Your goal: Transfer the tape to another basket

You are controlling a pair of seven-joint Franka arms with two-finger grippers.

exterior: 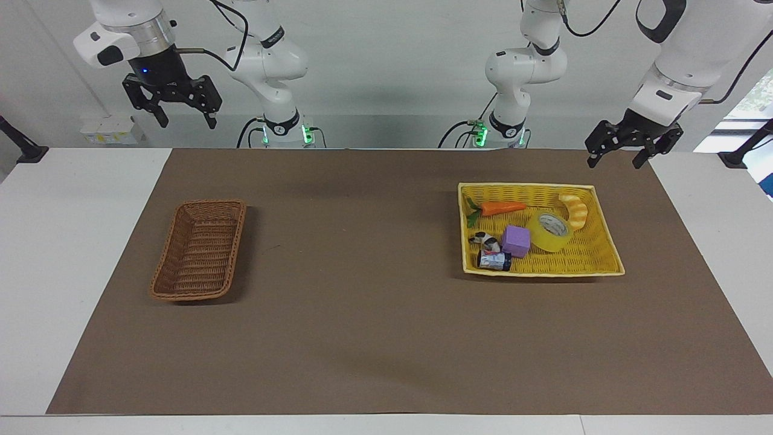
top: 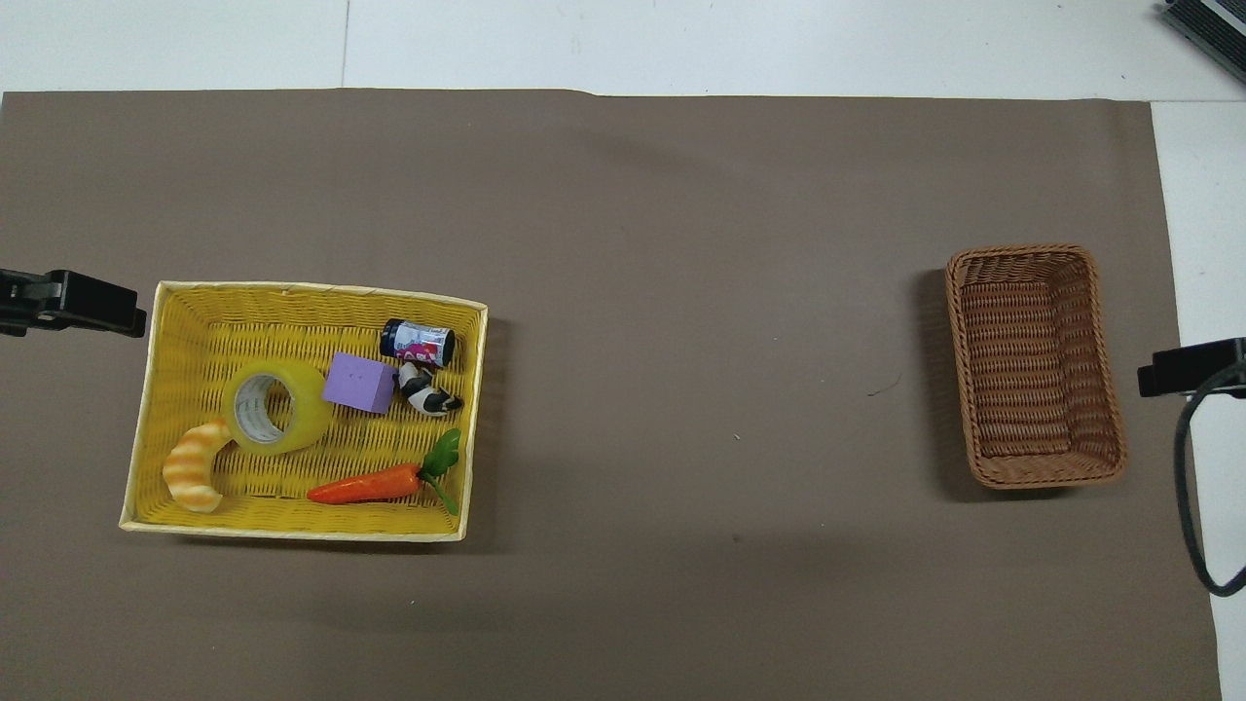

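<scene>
The tape (exterior: 549, 231) (top: 275, 407), a yellow translucent roll with a white core, lies tilted in the bright yellow basket (exterior: 543, 270) (top: 292, 531) at the left arm's end of the table. It rests between a purple cube and a toy croissant. The brown wicker basket (exterior: 202, 254) (top: 1032, 370) stands with nothing in it at the right arm's end. My left gripper (exterior: 615, 163) hangs open over the mat's corner next to the yellow basket, holding nothing. My right gripper (exterior: 188, 124) is raised high and open over the table's edge by the robots, holding nothing.
The yellow basket also holds a purple cube (exterior: 516, 240), a toy carrot (exterior: 501, 208), a striped croissant (exterior: 575, 210), a small can (exterior: 494, 260) and a black-and-white toy (exterior: 488, 241). A brown mat (exterior: 362, 302) covers the table between the baskets.
</scene>
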